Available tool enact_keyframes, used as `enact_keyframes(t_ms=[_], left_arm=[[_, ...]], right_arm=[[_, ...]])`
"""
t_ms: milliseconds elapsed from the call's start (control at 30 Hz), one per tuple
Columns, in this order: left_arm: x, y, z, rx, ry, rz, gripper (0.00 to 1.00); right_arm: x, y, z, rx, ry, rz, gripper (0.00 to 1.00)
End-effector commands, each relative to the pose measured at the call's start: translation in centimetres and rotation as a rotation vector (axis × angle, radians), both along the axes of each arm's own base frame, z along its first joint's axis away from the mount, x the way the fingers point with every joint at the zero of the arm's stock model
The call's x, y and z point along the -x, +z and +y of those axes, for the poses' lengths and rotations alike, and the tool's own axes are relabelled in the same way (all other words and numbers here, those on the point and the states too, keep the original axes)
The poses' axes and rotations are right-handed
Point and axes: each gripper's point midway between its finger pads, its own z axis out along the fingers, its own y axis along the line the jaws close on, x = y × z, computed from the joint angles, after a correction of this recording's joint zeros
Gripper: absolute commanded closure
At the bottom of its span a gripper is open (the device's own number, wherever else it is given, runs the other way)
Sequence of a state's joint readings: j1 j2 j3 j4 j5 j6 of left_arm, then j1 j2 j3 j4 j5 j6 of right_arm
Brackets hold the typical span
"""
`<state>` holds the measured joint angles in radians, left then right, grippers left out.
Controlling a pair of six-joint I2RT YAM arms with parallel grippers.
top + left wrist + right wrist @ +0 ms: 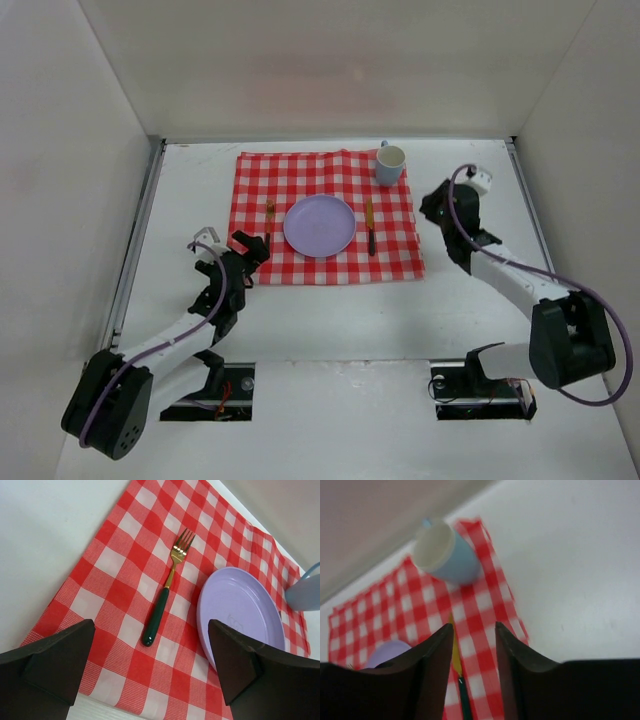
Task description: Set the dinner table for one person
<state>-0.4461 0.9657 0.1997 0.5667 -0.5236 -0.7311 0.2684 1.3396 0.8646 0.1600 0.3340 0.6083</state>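
Note:
The white dinner table [330,320] carries a red-and-white checked cloth [320,180]. A lilac plate [319,225] lies at the cloth's middle, with a gold fork with a dark green handle [269,222] to its left and a matching knife [370,228] to its right. A light blue mug [390,164] stands upright on the cloth's far right corner. My left gripper [250,250] is open and empty at the cloth's near left corner, short of the fork [165,597]. My right gripper [430,203] hovers just off the cloth's right edge, jaws narrowly apart and empty, facing the mug [447,555].
White walls close in the table on the left, back and right. Thin metal rails [140,230] run along the table's side edges. Bare white table [570,580] lies to the right of the cloth and between the cloth and the arm bases.

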Motion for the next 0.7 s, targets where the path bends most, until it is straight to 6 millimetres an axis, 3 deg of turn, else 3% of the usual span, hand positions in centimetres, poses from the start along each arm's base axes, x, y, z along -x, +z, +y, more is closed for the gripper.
enact_keyframes(t_ms=[0,133,300,367,467,667], left_arm=[[-1.1,3.1,-0.3,-0.022,0.016,-0.086,0.0],[-0.6,3.1,1.3,-0.066,0.093,-0.077,0.0],[0.0,3.2,3.2,-0.052,0.171,-0.055,0.0],[0.4,2.5,4.2,-0.047,0.205,-0.009,0.0],[1.5,0.6,6.5,-0.036,0.299,0.074,0.0],[3.3,-0.2,11.7,-0.004,0.501,0.171,0.0]], right_arm=[[2.1,-0.3,0.7,-0.133,-0.018,-0.116,0.66],[5.0,-3.3,-0.2,-0.148,-0.05,-0.073,0.77],[6.3,-7.6,-0.6,-0.159,-0.073,0.006,0.81],[6.3,-8.7,-0.1,-0.17,-0.059,0.023,0.77],[5.9,-9.5,0.8,-0.185,-0.019,0.04,0.62],[6.1,-8.1,0.9,-0.211,0.0,-0.002,0.38]])
